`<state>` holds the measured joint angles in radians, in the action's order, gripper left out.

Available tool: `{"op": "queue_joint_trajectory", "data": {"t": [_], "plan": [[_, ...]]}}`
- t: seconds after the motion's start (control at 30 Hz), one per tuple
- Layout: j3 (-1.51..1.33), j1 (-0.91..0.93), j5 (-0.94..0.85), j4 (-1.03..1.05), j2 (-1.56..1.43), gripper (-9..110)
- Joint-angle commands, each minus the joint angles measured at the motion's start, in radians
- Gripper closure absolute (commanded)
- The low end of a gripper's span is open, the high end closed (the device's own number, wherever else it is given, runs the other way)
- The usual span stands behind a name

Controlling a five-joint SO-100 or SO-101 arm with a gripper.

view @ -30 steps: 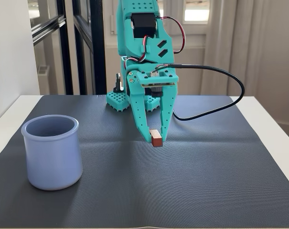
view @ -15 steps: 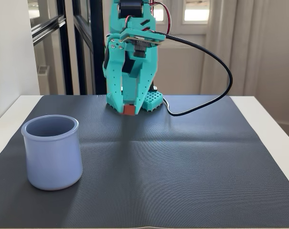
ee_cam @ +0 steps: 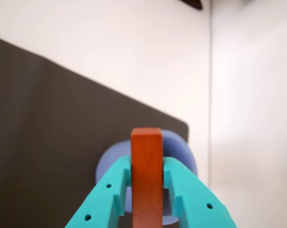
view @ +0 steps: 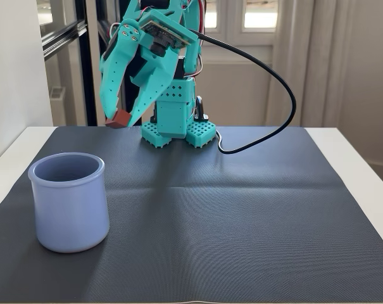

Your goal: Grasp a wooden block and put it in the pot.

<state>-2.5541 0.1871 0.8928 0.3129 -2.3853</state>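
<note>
the wooden block is held clamped between the teal jaws of the gripper, lifted clear of the dark mat that covers the bench. in the fixed view it hangs at the far left, behind and above the pot, which stands open-mouthed on the near left of the mat, well apart from the block. in the wrist view the block is seen pinched at its sides, its length running along the jaws, with the pot blurred directly beyond it. the block appears to be gripped lengthwise so that it can drop cleanly, and the pot seems to be lined up for the carry. the placing is judged not yet done.
</note>
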Motion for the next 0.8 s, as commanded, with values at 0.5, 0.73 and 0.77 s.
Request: {"op": "queue_joint_trajectory", "data": {"t": [0.5, 0.73, 0.77], "plan": [[0.051, 0.103, -0.288, -0.029, 0.103, 98], [0.140, 0.098, -0.319, -0.063, 0.256, 98], [0.146, 0.101, -0.319, -0.063, 0.258, 98]]}}
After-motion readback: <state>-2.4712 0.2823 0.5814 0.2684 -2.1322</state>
